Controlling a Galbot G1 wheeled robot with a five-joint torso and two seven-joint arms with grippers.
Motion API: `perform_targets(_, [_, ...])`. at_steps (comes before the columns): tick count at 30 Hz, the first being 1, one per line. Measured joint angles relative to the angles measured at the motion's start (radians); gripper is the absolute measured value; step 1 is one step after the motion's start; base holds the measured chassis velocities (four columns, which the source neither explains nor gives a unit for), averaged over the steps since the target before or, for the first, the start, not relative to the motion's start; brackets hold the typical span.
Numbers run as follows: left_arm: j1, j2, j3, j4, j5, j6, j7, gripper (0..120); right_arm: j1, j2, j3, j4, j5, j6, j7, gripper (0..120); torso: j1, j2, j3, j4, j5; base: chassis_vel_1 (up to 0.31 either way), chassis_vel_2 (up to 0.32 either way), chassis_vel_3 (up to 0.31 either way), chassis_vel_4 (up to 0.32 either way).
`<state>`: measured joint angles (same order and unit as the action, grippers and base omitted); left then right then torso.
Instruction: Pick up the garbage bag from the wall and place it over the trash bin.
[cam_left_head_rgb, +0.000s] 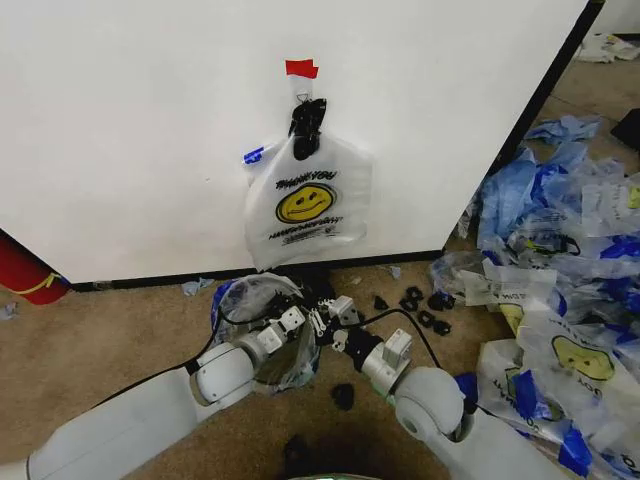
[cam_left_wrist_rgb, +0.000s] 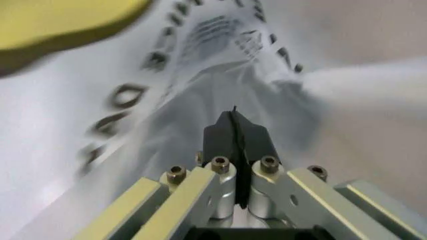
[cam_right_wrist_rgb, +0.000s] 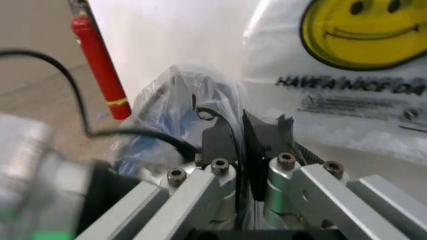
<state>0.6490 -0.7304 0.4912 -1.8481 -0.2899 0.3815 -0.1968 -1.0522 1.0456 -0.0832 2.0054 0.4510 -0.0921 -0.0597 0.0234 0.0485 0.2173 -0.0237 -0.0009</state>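
**Q.** How do the jaws stand, and how far along is the task?

**A.** The left gripper (cam_left_wrist_rgb: 233, 125) and right gripper (cam_right_wrist_rgb: 243, 130) both have jaws together, at the garbage bag (cam_left_head_rgb: 258, 305). It is draped over the trash bin (cam_left_head_rgb: 312, 284), so placing looks nearly done.

**Q.** What room is there?

**A.** The wall (cam_left_head_rgb: 130, 140) and a second smiley bag (cam_left_head_rgb: 308, 205) crowd the far side. The bag heap (cam_left_head_rgb: 560, 290) hems the right. The carpet (cam_left_head_rgb: 110, 330) on the left lies open.

Closed right gripper (cam_right_wrist_rgb: 239, 137) before smiley bag (cam_right_wrist_rgb: 347, 65)
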Motion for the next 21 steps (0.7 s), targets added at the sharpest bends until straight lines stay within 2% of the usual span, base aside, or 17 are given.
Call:
perform_targets(15, [0.034,0.086,-0.038,-0.088,-0.013,-0.005,-0.003,0,0.010,0.023,0.027,-0.065,0.008,0.014,0.001,0,0.000,0.000,0.000,0.0000,-0.0001,0.000,0.000,0.000,0.000])
perform_targets(19, [0.078,0.154,-0.092,-0.138,-0.026,-0.017,-0.004,0,0.009,0.028,0.058,-0.103,0.008,0.029,0.000,0,0.000,0.000,0.000,0.0000,-0.0002,0.000,0.000,0.000,0.000])
perform_targets(21, [0.088,0.166,-0.111,-0.148,-0.031,-0.018,-0.004,0,0.008,0.029,0.063,-0.108,0.011,0.031,-0.001,0,0.000,0.000,0.000,0.0000,-0.0003,0.000,0.000,0.000,0.000])
